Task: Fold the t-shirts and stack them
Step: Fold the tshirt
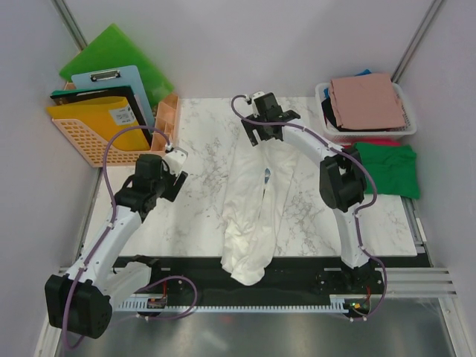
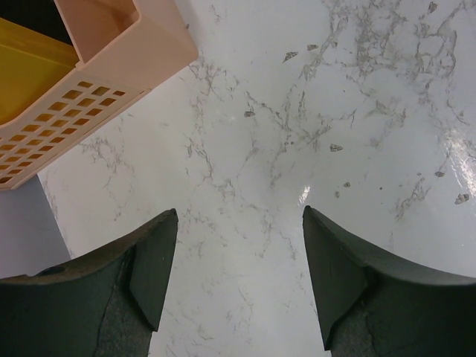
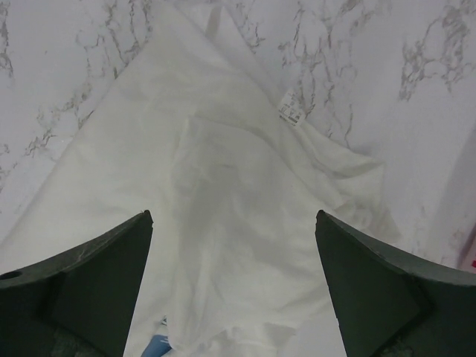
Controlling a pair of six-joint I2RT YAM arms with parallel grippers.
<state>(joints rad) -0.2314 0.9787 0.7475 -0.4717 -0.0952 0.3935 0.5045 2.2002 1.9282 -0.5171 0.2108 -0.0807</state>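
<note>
While white shirt point(image 1: 253, 208) lies bunched in long strip down middle of counter point(image 1: 201, 178), near end hanging over front edge, step in hand seems to be spreading it flat.

Right fingers point(image 3: 82, 290) wide apart, empty, above far end of shirt. Better pinch one far corner, single layer only.

Left fingers point(image 2: 141, 275) also apart, empty, over bare counter beside orange basket point(image 1: 82, 137). They should take the other corner.

White basket point(image 1: 320, 89), far right: pink shirt point(image 1: 368, 100) on top, dark ones under. Green shirt point(image 1: 387, 167) just beside it.

Orange basket: yellow folder point(image 1: 93, 111), clipboard point(image 1: 111, 78).
</note>
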